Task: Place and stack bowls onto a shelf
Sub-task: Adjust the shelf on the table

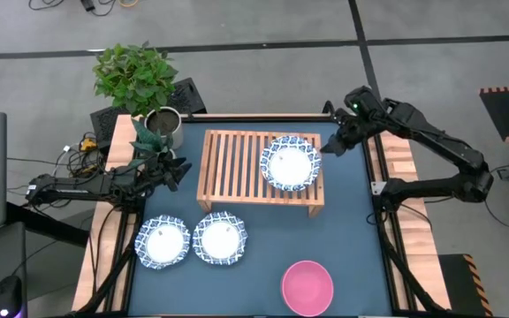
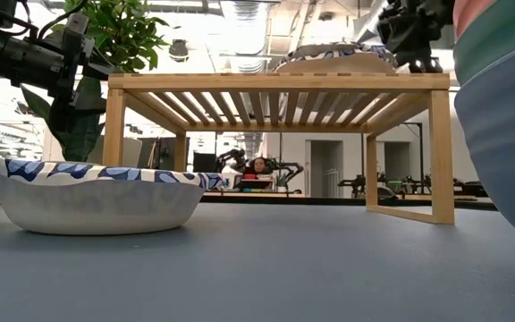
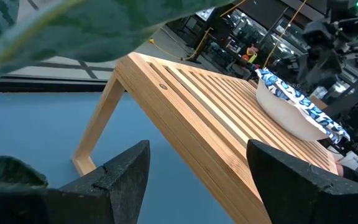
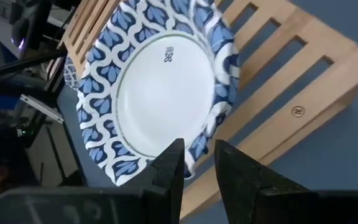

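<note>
Item: white round bowl with blue patterned rim [image 1: 290, 164], resting on slatted light-wood shelf [image 1: 228, 168]. Likely flexible, light, disposable; hold at rim. Right gripper [image 4: 197, 163] narrowly parted beside rim, grasp uncertain. Left gripper [image 3: 197, 165] released.

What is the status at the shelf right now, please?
Right gripper at the rim of the bowl on the shelf. Left gripper open, beside the shelf. Two patterned bowls and a stack of coloured bowls on the table. Nothing in the way.
</note>
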